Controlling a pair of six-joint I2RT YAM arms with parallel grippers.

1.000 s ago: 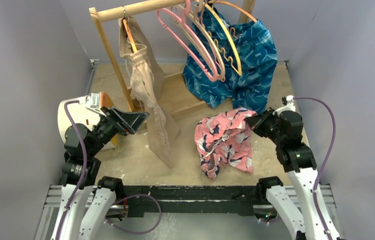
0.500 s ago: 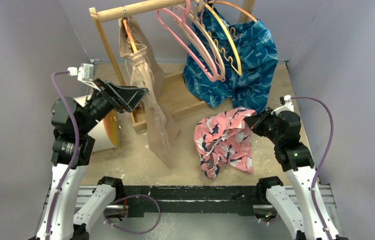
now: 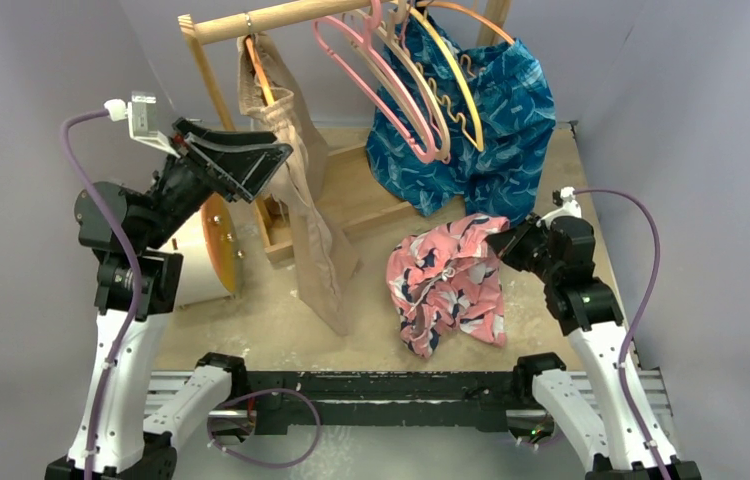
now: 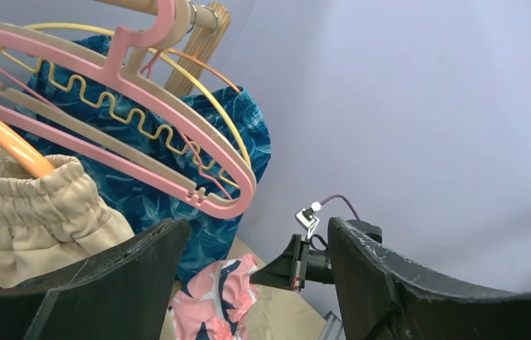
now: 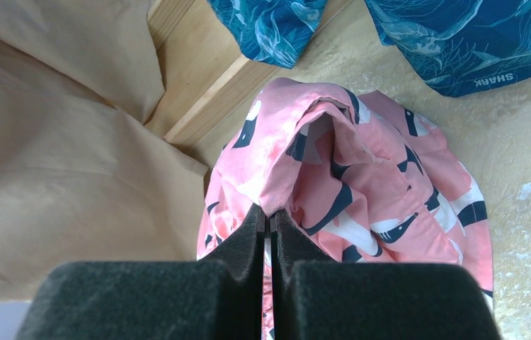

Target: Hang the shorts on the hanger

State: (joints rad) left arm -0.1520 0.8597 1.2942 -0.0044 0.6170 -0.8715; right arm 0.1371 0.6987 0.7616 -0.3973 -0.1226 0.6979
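The pink leafy-print shorts point(image 3: 448, 282) lie crumpled on the table's right half, one edge lifted. My right gripper point(image 3: 496, 244) is shut on that edge; in the right wrist view its pads point(image 5: 255, 221) pinch a fold of the shorts point(image 5: 369, 177). The pink hanger point(image 3: 376, 75) hangs on the wooden rail at the back, also in the left wrist view point(image 4: 128, 92). My left gripper point(image 3: 281, 160) is open and empty, raised high at the left beside the beige shorts. The left wrist view shows the pink shorts point(image 4: 217, 301) between its fingers, far below.
A wooden rack point(image 3: 261, 18) stands at the back with beige shorts point(image 3: 296, 200) on an orange hanger, beige and yellow hangers point(image 3: 451, 70), and blue patterned shorts point(image 3: 486, 120). A white cylinder with an orange face point(image 3: 201, 260) stands at the left. Grey walls close in both sides.
My left arm has risen and swung up toward the rail, its gripper staying open. My right gripper has stayed shut on the shorts, shifting slightly.
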